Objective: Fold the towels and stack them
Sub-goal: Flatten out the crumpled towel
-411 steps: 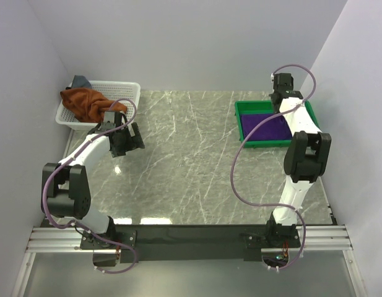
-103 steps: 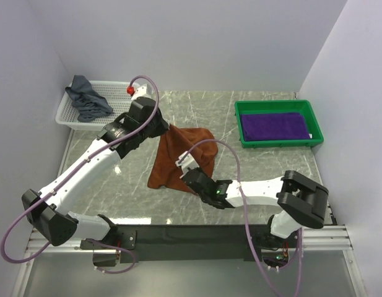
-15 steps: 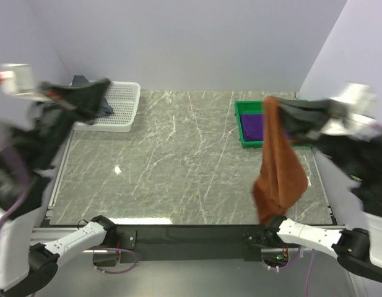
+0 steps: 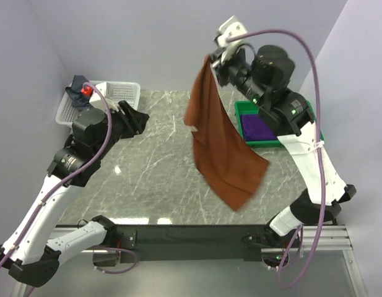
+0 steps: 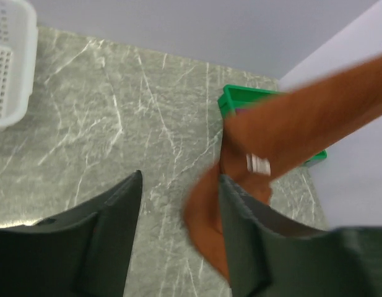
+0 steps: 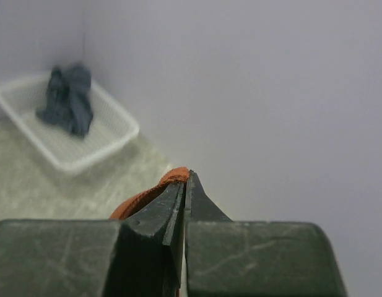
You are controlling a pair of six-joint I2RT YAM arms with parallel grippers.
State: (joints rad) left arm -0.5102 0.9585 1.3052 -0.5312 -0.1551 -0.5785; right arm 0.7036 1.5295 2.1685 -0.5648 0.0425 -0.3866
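Rust-brown towel [image 4: 225,148] hangs mid-air over table [image 4: 153,179] centre, loose corner low toward 5 o'clock. Left gripper [image 4: 136,119] at 10 o'clock, jaws apart, empty. Right gripper [image 4: 214,59] high at 12 o'clock, pinching the top corner. Best: left takes a free corner, then both spread it flat.

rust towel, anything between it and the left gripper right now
Nothing visible. The rust towel hangs in the air from the right gripper, pinched at its top corner. The left gripper is open and apart from it, with only the table below the gap between them.
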